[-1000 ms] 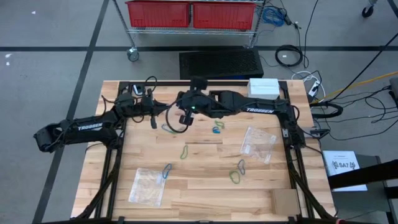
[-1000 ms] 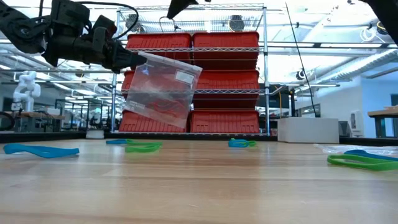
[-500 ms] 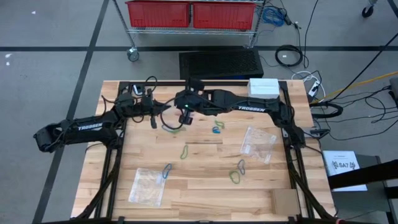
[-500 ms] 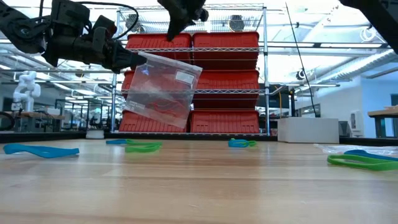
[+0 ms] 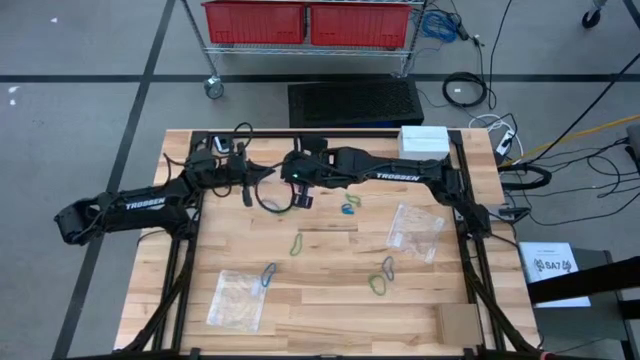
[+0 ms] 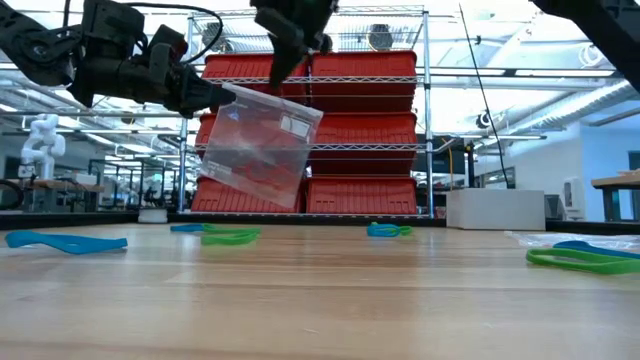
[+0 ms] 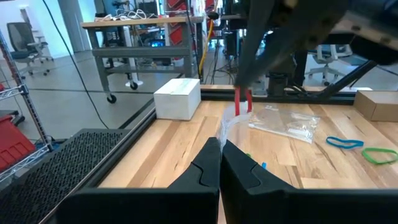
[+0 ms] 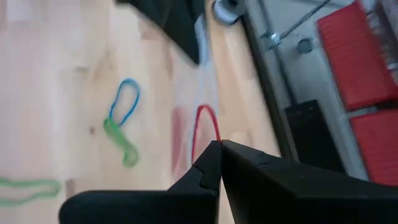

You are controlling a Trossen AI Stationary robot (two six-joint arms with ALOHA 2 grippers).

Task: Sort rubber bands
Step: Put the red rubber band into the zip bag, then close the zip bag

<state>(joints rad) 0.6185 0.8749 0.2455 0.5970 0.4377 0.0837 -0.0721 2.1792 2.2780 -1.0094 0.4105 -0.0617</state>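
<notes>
High view first: we see the wooden table (image 5: 330,300) with both arms reaching to its far middle. Our left gripper (image 6: 215,97) is clamped on the top edge of a clear plastic bag (image 6: 258,146), holding it up off the table with some red bands already inside. Two more clear bags lie flat, one near the front left (image 5: 238,299) and one on the right (image 5: 414,227).

Over the last second our right gripper (image 6: 285,57) has come straight down to the held bag's mouth; a second ago only its tip showed at the top of the low view. It is pinched on a red rubber band (image 8: 205,129), whose loop hangs just above the opening in both wrist views. We judge the drop into the bag is about to happen, provided the mouth is open wide enough, which we cannot tell.

The other rubber bands are unsorted on the table: a blue and green pair (image 5: 349,209) near the middle, a green one (image 5: 298,244), a blue one (image 5: 268,274), and a green and blue group (image 5: 382,277) towards the front.
</notes>
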